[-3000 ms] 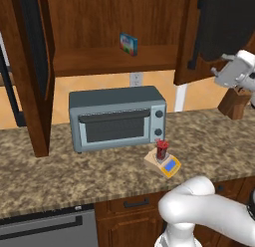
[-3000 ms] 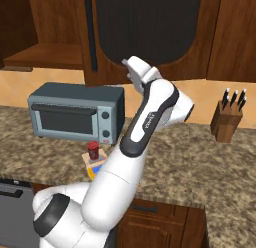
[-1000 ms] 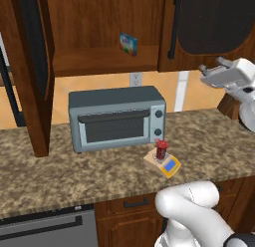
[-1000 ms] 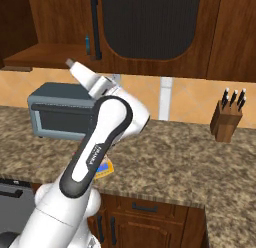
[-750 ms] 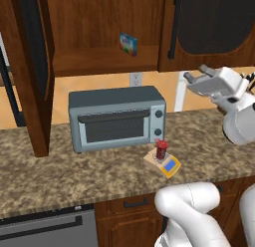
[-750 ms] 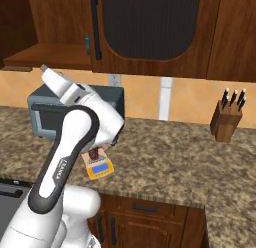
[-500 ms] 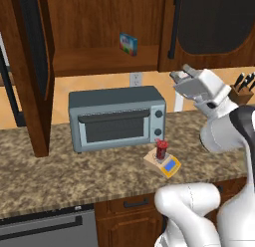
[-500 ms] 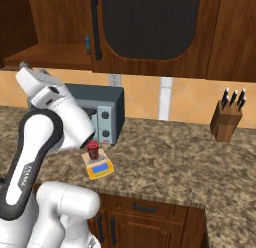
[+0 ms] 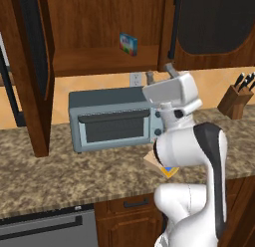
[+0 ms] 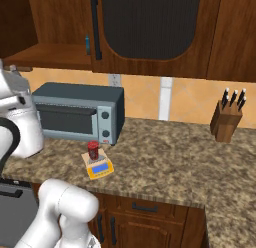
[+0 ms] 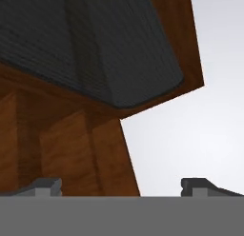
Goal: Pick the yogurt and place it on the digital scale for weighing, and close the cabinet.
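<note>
Robot's two-finger gripper [image 11: 121, 185] stands wide apart and empty below the dark brown wooden wall cabinet [image 11: 90, 54].

Its two dark fingertips [image 11: 45, 185] touch nothing. On the speckled granite counter [image 10: 165, 152], near its front edge, the small red yogurt cup [image 10: 93, 150] sits on the flat tan digital scale [image 10: 98, 166], just in front of the grey toaster oven [image 10: 77, 117]. The cabinet's left door [image 9: 32, 66] hangs open; a blue-green box [image 9: 129, 43] stands on its shelf.

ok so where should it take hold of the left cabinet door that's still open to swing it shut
Probably no pinch is needed: press on the dark panelled face of the open left door, near its free front edge, coming from the left side. It stands edge-on, out over the counter, so a sideways push should swing it closed.
</note>
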